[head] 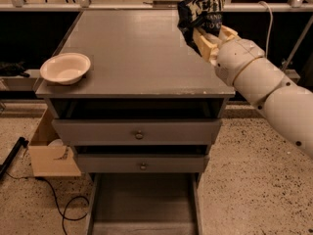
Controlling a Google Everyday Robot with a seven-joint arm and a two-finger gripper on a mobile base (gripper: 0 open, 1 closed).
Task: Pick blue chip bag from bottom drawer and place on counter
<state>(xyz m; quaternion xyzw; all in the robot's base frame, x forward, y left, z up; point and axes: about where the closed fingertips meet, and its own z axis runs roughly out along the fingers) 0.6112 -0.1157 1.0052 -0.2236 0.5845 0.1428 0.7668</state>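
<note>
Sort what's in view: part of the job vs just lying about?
Job: blue chip bag, held by the gripper at the counter's right rear edge; open bottom drawer.
Lying about: white bowl on counter; cardboard box, black cable on floor.

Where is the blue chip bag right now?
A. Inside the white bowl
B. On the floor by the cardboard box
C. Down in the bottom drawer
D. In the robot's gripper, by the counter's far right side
D. The blue chip bag is pinched in the gripper at the far right side of the counter, well away from the bottom drawer and the white bowl.
</note>
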